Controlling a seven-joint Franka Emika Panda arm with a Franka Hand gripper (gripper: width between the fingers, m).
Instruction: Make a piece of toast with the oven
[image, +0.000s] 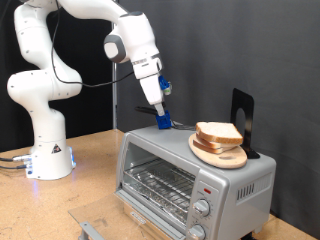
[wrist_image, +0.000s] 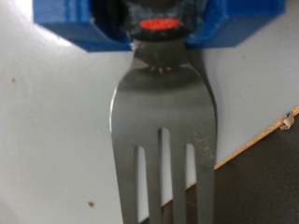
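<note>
The pieces of toast (image: 218, 132) lie stacked on a round wooden board (image: 222, 152) on top of the oven (image: 150, 150), towards the exterior view's right. The oven's glass door (image: 160, 183) is open, with the wire rack visible inside. My gripper (image: 160, 119) has come down to the oven's top, to the left of the board. Its blue fingers (wrist_image: 65, 23) are open around a metal fork (wrist_image: 163, 112). The fork's tines point along the oven top towards the toast without touching it. In the wrist view the oven's top edge (wrist_image: 257, 149) runs under the tines.
A black upright stand (image: 243, 118) is behind the board at the oven's back right. Round knobs (image: 201, 209) sit on the oven's front panel. The oven rests on a wooden table (image: 80, 200), and the arm's white base (image: 48, 150) is at the left.
</note>
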